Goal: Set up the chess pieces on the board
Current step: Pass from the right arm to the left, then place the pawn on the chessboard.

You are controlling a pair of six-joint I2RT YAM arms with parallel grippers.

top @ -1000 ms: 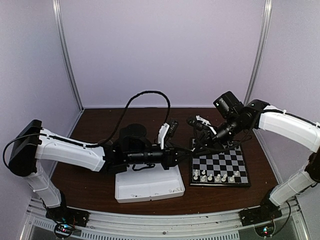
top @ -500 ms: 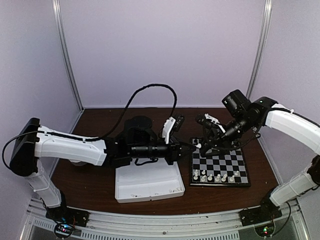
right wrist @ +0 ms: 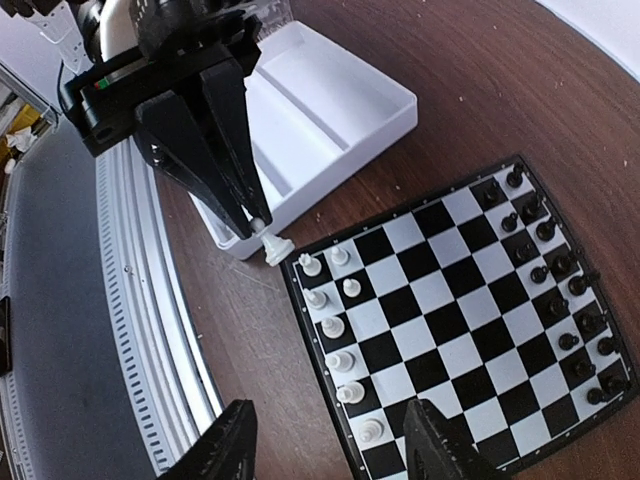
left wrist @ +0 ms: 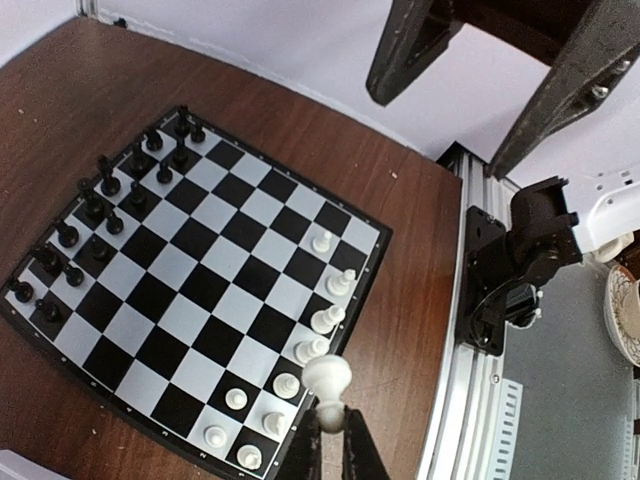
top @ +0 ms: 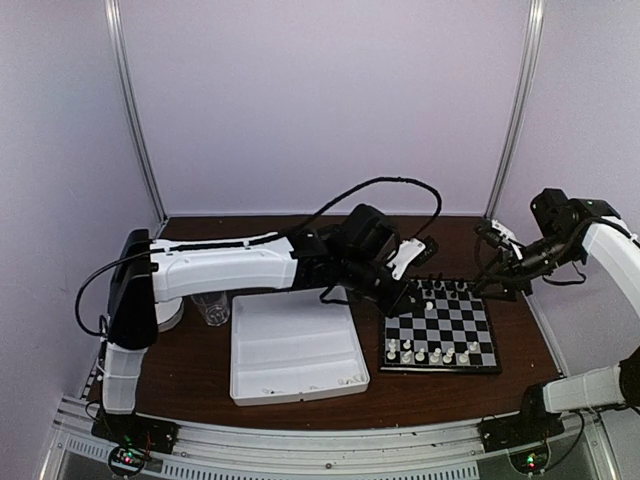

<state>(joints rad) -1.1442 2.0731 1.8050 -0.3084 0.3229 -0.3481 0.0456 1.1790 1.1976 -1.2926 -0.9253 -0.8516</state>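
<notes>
The board [left wrist: 215,270] is chequered in black and greyish white and is framed by a black rim. The black pieces [left wrist: 105,190] are matched by white pieces [left wrist: 322,320] of a creamy tone, and the held piece [left wrist: 327,377] is white too. The left gripper [left wrist: 330,420] and right gripper [right wrist: 335,450] are coloured black. The table [left wrist: 100,80] is finished in dark reddish-brown wood grain. The tray [top: 295,350] is plain white. The left arm [top: 220,268] and right arm [top: 615,245] are clad in white with black joints. The walls [top: 330,100] are tinted pale lilac.
</notes>
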